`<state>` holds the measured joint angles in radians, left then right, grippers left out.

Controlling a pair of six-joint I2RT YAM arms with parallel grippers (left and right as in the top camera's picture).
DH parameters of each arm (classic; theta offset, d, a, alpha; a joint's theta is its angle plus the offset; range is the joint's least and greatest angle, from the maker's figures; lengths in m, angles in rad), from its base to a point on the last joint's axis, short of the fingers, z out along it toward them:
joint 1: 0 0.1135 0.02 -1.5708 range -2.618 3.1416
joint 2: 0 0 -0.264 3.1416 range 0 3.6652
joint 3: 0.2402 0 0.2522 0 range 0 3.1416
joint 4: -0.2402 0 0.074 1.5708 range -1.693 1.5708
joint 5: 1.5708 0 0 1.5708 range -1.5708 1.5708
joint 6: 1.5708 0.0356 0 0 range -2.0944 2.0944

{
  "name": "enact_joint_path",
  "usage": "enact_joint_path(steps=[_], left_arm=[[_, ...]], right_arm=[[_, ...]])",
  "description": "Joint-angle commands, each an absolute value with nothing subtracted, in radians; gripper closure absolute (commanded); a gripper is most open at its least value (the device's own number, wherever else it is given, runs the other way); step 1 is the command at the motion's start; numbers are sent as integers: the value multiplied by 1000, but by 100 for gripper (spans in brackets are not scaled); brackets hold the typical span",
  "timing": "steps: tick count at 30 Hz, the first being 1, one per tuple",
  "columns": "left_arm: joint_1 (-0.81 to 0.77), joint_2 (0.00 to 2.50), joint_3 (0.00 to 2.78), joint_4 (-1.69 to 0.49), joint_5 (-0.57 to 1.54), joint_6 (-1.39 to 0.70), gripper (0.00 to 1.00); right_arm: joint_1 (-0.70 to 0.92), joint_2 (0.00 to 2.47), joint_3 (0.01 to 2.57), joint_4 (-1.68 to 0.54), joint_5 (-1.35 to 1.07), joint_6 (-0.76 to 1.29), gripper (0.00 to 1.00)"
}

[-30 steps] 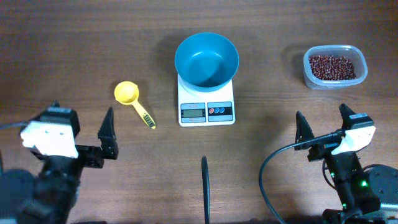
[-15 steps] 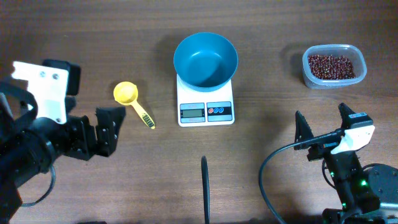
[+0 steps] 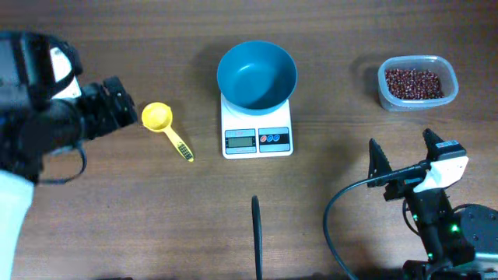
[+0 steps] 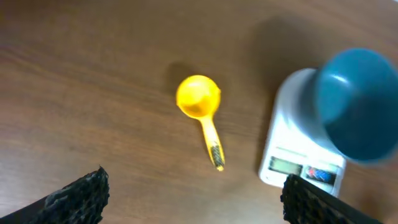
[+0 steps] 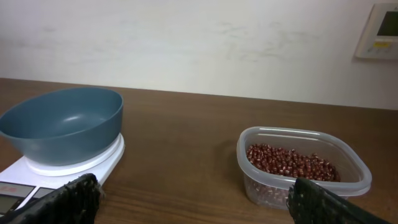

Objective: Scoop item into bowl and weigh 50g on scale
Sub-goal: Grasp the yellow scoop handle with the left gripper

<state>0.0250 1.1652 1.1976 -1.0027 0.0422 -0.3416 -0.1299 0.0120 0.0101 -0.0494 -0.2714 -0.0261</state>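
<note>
Table [image 3: 117, 225]: carries every item listed below.
Left arm [image 3: 54, 124]: far-left area of the table, blurred in the overhead view; its head shows just beside the scoop's cup. This is the nearer arm to the scoop.
Right arm [image 3: 436, 202]: near-right area, well apart from the scoop.
Left jaws: spread wide, holding and touching nothing.
Right jaws: spread wide, holding and touching nothing.
Bowl [image 3: 257, 74]: centred on the scale, no beans in it.
Scale [image 3: 257, 136]: middle of the table; display too small to read.
Tub [image 3: 418, 83]: far right, well apart from the scale.
Scoop [image 4: 199, 99]: flat on the table, between the left arm and the scale. The long axis runs diagonally, cup far-left, handle near-right.
Beans [image 5: 289, 162]: all in the tub.
Governing relation (judgement): in the left wrist view the handle points back toward the gap between the fingers, roughly square to their closing line, so a descent onto the handle suits the left jaws.
</note>
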Motion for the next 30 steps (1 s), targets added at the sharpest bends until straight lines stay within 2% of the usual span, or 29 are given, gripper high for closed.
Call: enact_joint_path(steps=[1, 3, 6, 15, 20, 22, 24, 30], left_arm=[[26, 1328, 1243, -969, -23, -432, 5], [26, 1431, 1243, -940, -22, -494, 1], [26, 1551, 1243, -915, -22, -550, 1], [26, 1811, 1243, -839, -14, -550, 0], [26, 1886, 1242, -799, -15, -596, 7], [22, 1922, 1242, -775, -14, -626, 14], [11, 1949, 1242, -741, 4, -625, 32], [-30, 1980, 1242, -680, 3, -625, 66]], right_arm=[[-125, 6, 6, -56, -277, -22, 1], [-125, 6, 6, -56, -277, -22, 1], [-125, 6, 6, -56, -277, -22, 1], [-125, 6, 6, -56, -277, -22, 1], [-125, 6, 6, -56, -277, -22, 1], [-125, 6, 6, -56, -277, -22, 1], [-125, 6, 6, -56, -277, -22, 1], [-125, 6, 6, -56, -277, -22, 1]])
